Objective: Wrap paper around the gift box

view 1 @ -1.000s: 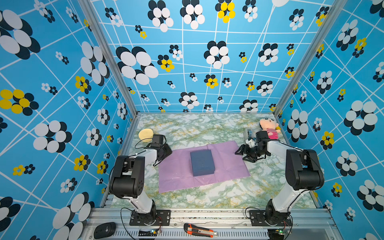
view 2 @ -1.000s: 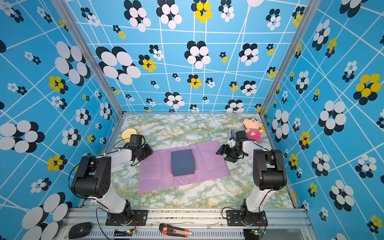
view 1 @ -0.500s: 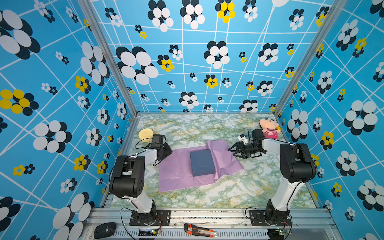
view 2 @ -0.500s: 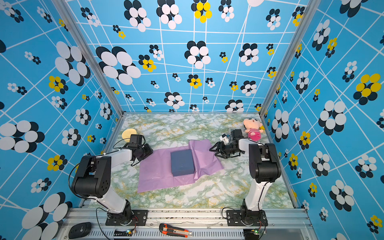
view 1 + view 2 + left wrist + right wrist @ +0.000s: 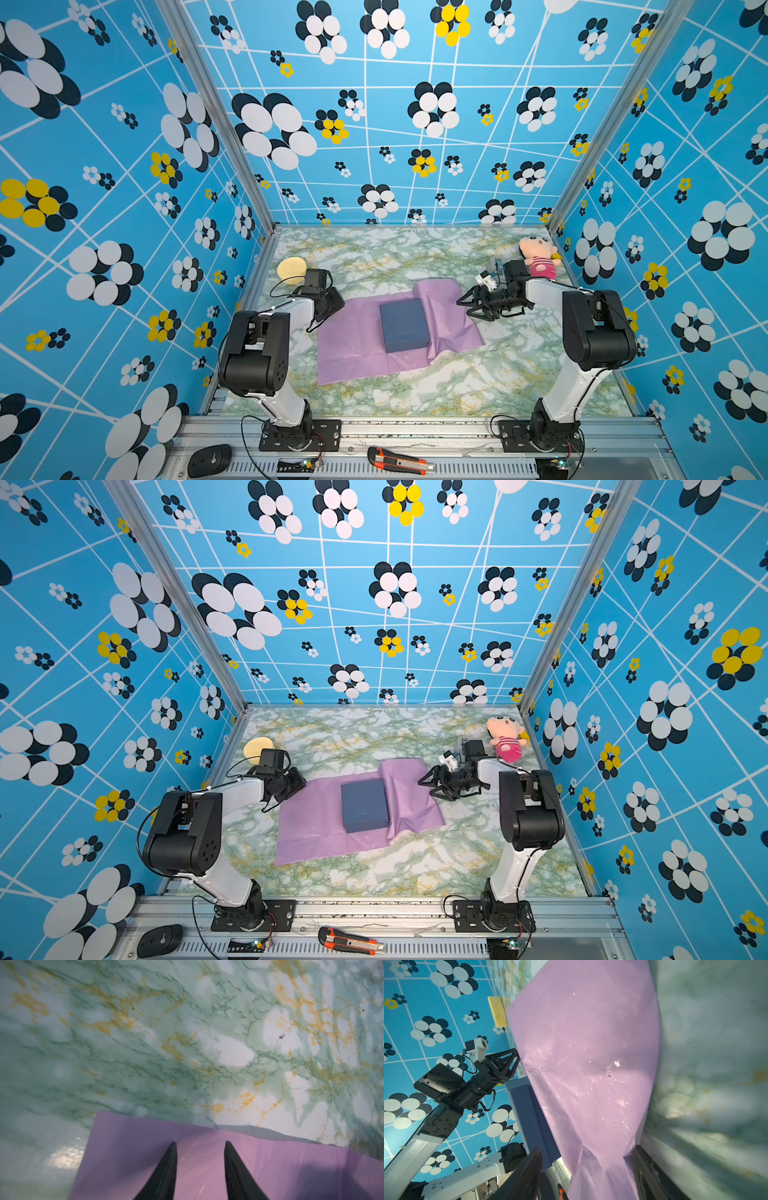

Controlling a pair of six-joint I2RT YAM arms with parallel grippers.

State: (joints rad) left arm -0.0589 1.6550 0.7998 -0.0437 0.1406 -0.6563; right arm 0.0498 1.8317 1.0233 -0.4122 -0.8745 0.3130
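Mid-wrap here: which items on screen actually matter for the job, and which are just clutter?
For the job:
gift box
purple paper under it

Lying about:
yellow sponge
plush doll
utility knife and black mouse, both on the front rail

— How does my left side sit?
— Your left arm (image 5: 291,309) is folded at the elbow near the table's (image 5: 415,257) left edge, with the wrist tipped down. Your left hand (image 5: 200,1144) points at the surface, fingers (image 5: 166,1172) parted.
— And the right?
— Your right arm (image 5: 544,287) reaches along the right edge, then bends inward at the wrist. Your right hand (image 5: 471,307) lies low and level, pointing toward the table's middle, its fingers (image 5: 529,1169) spread wide.
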